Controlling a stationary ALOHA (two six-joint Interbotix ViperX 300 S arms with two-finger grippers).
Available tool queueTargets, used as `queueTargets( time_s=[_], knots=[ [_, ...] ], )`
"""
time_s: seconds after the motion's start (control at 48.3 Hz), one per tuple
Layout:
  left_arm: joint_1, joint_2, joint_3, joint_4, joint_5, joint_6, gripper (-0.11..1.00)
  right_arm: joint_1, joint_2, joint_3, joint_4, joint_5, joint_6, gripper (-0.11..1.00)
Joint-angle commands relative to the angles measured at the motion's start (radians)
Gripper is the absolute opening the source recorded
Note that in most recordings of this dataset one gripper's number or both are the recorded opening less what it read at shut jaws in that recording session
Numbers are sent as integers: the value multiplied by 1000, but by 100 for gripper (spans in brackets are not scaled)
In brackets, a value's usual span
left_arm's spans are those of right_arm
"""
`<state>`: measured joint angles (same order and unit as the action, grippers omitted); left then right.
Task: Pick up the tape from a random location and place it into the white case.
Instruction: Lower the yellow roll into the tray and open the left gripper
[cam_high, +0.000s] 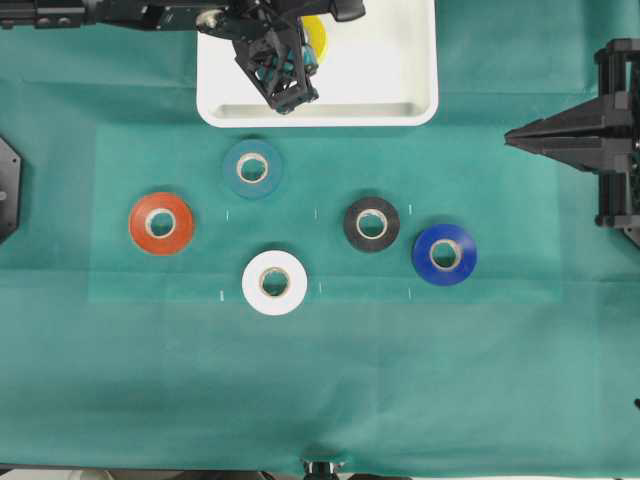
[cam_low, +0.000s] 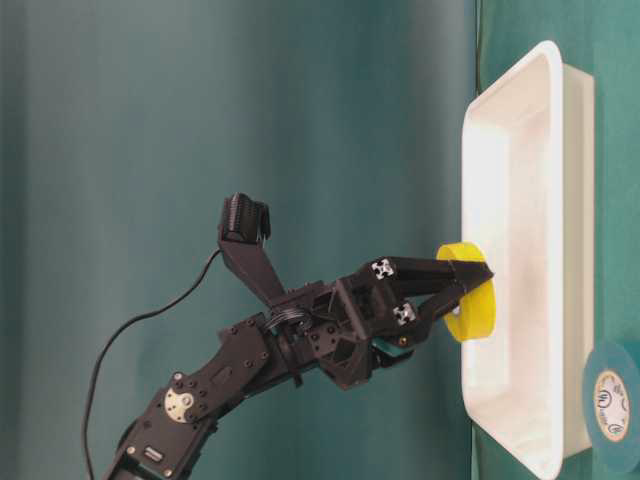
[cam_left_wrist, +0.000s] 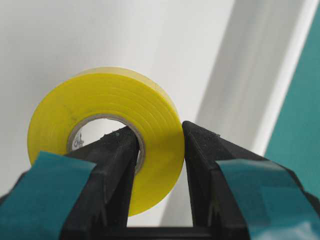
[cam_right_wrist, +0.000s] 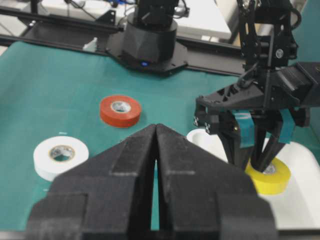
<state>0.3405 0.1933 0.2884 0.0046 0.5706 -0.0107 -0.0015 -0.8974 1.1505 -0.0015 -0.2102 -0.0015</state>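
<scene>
The yellow tape (cam_high: 315, 37) is held roughly flat at the mouth of the white case (cam_high: 320, 116), at its back middle. My left gripper (cam_high: 303, 52) is shut on the tape, with one finger through the pale core and the other on the outer face. In the left wrist view the tape (cam_left_wrist: 125, 95) fills the space between the fingers, with the case floor (cam_left_wrist: 75, 40) behind it. The table-level view shows the gripper (cam_low: 468, 282) holding the tape (cam_low: 475, 310) at the mouth of the case (cam_low: 520, 90). My right gripper (cam_high: 515, 137) is shut and empty at the right edge, far from the case.
Five other rolls lie flat on the green cloth in front of the case: teal (cam_high: 252, 168), orange (cam_high: 161, 222), white (cam_high: 274, 282), black (cam_high: 371, 224) and blue (cam_high: 444, 254).
</scene>
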Motion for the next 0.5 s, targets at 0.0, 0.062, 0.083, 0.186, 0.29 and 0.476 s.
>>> queueTargets(
  time_s=[0.0, 0.062, 0.083, 0.186, 0.29, 0.476],
  knots=[
    [9, -3, 3, 2, -21, -2, 24, 2, 6, -28, -2, -5, 0, 0],
    [12, 14, 3, 3, -31, -2, 24, 2, 8, -28, -2, -6, -2, 0],
    [12, 20, 5, 2, -35, -2, 24, 2, 8, -28, -2, -5, 0, 0],
    [14, 57, -2, 2, -51, -2, 24, 2, 8, -28, 0, -5, 0, 0],
    [17, 77, -5, 0, -60, -2, 24, 2, 8, -28, 0, -5, 0, 0],
    [26, 80, -6, -2, -67, 2, 24, 2, 8, -28, 0, -5, -2, 0]
  ],
)
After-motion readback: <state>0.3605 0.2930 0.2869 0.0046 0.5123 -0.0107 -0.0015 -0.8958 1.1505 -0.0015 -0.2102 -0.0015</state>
